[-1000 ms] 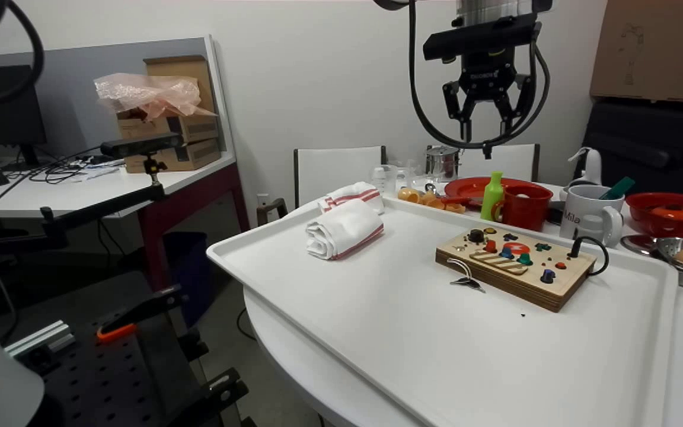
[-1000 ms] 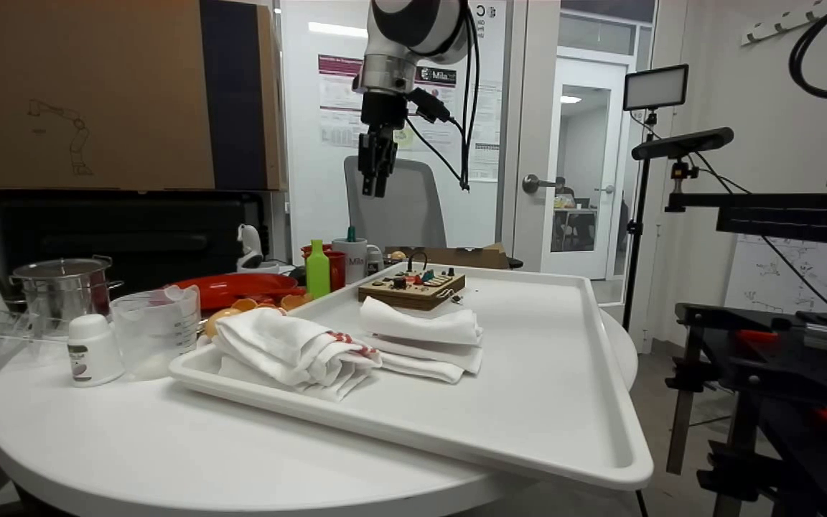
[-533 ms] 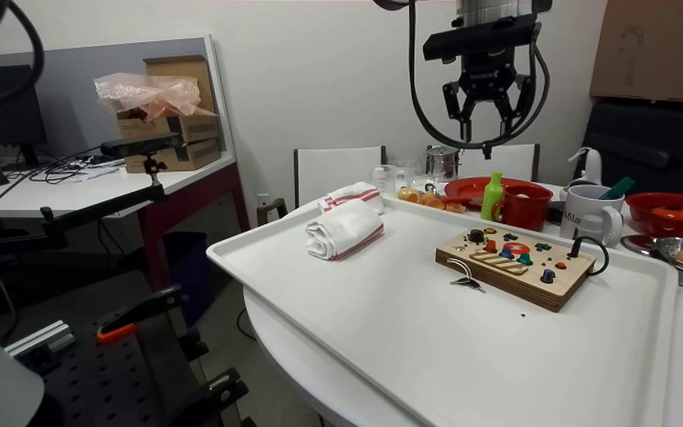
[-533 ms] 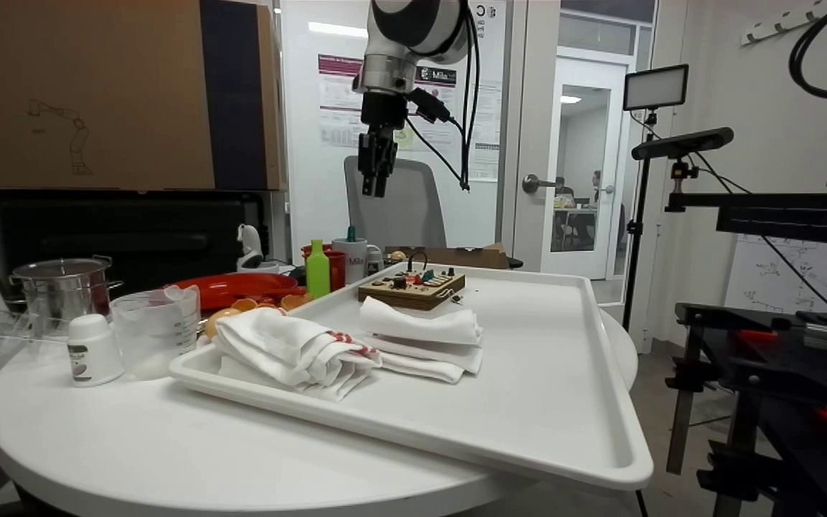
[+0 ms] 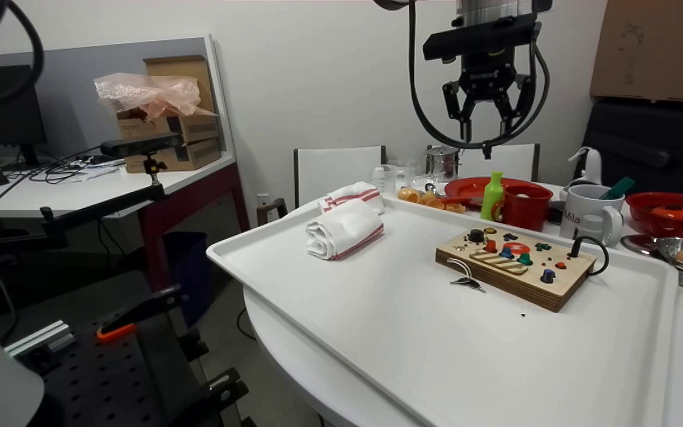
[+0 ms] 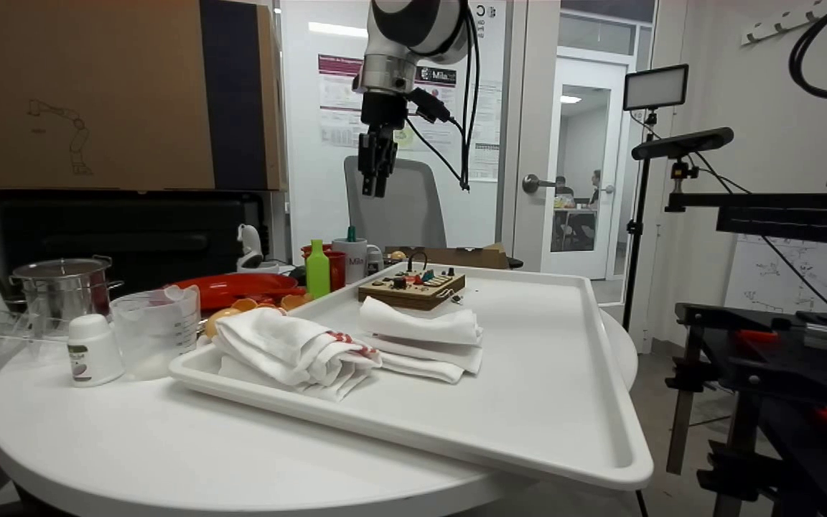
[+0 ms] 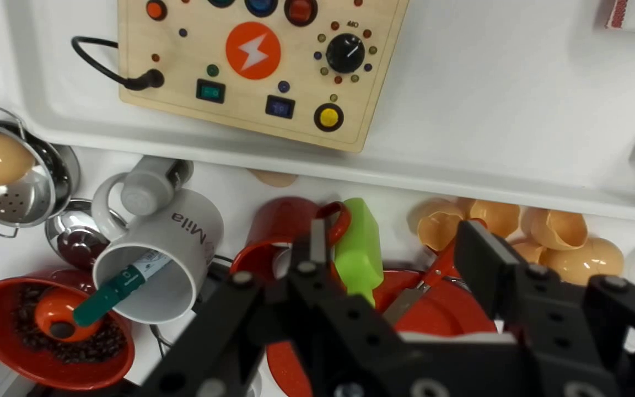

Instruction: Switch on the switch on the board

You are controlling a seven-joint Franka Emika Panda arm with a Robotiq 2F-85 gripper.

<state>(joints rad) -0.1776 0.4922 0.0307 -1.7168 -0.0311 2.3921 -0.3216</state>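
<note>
The light wooden board (image 7: 299, 63) lies flat on the white tray, its top carrying coloured buttons and a black dial (image 7: 345, 53). Along one edge in the wrist view are a green rocker switch (image 7: 210, 91) and a blue rocker switch (image 7: 280, 107); which of these the task means, I cannot tell. The same board (image 5: 507, 283) appears at the tray's far side in an exterior view. My gripper (image 5: 485, 129) hangs high above the table, fingers pointing down. Its jaws stand apart with nothing between them. In the wrist view the gripper (image 7: 389, 237) overlooks items beside the tray, clear of the board.
A black cable (image 7: 94, 60) plugs into the board. Keys (image 5: 468, 283) lie against its front. Close behind the tray's rim (image 5: 667, 332) stand a red mug (image 5: 525, 207), a green bottle (image 5: 492, 197) and a white mug (image 5: 590, 213). Folded cloths (image 6: 421, 323) occupy the tray's other end.
Arm, gripper and board have kept their places. Behind the glass door, another person has come into view.
</note>
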